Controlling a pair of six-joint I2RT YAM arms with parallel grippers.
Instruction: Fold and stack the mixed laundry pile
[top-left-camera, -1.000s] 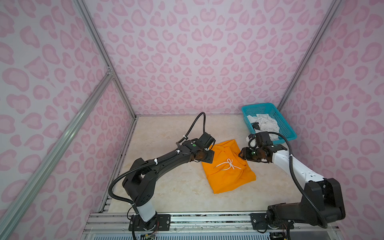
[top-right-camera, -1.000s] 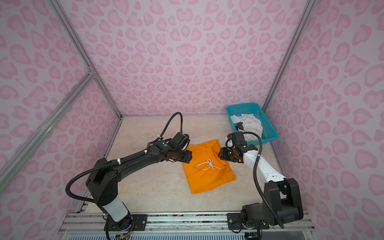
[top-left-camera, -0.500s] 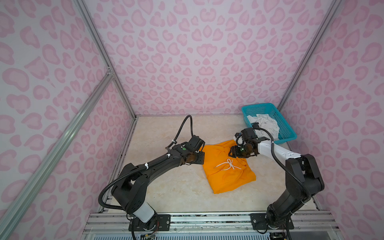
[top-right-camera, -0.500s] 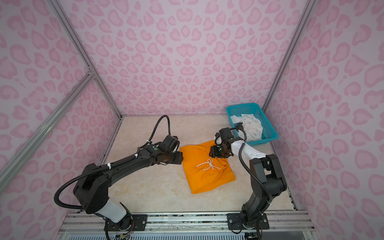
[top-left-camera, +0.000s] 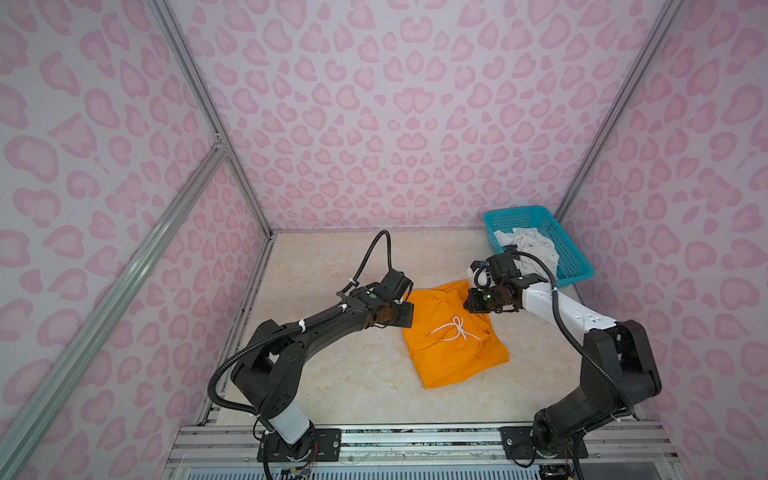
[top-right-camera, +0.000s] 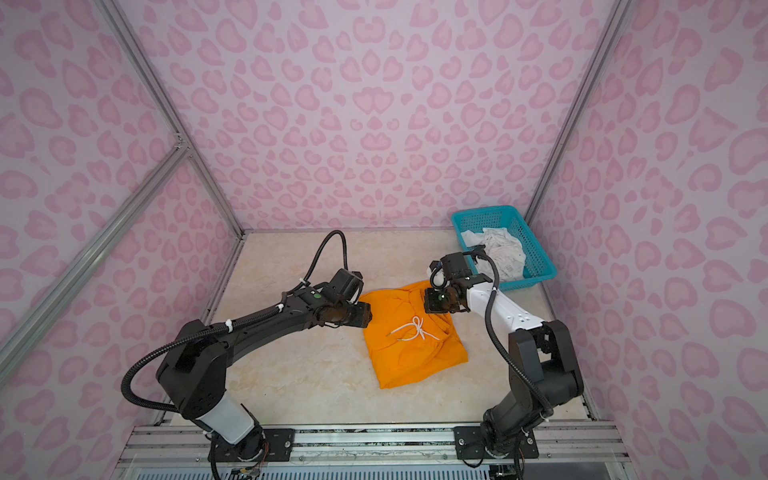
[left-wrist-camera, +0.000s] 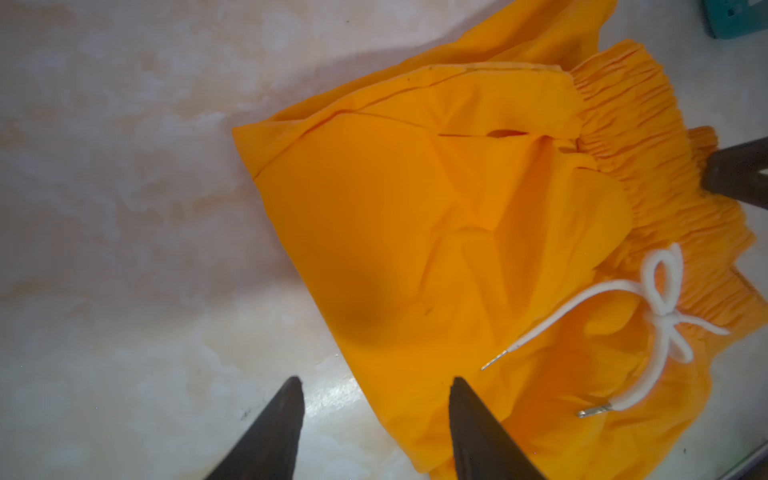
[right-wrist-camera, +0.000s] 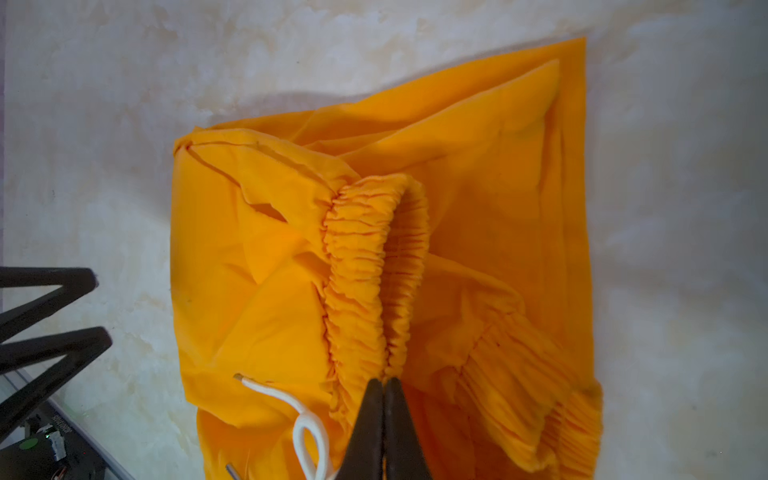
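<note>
Look first at the orange shorts (top-left-camera: 453, 357), lying on the pale table (top-left-camera: 332, 374), a bit crumpled. Tied in a bow on top: the white drawstring (top-left-camera: 456, 332). Long way of the shorts: from the far end down to the near end by the arm bases, tipped a little to one side.

At the far right part of the shorts: the right gripper (right-wrist-camera: 384, 381). Closed tight, both fingers pressed together on the stretchy waistband (right-wrist-camera: 374, 270). Pinching a fold of it, by the look of the right wrist view: band raised in a ridge, running straight into the tips.

At the left edge of the shorts: the left gripper (left-wrist-camera: 375, 379). Open, fingers apart, holding nothing. One finger over bare table, one over the very edge of the orange cloth. Above the cloth, not touching it.

Well past the far right corner of the shorts: a teal basket (top-left-camera: 515, 214), with the white T-shirt (top-left-camera: 525, 249) bunched up inside. Not folded yet, not stacked yet.

Probably in the middle of folding the shorts. Right arm already on the cloth, so nearer for the next pull. Left arm just beside, ready to grab or press down. Next, most likely: open the right gripper, then close it again. Watch out for thin cloth slipping from such a small pinch, and for the drawstring bunching into a lump under the fold.
</note>
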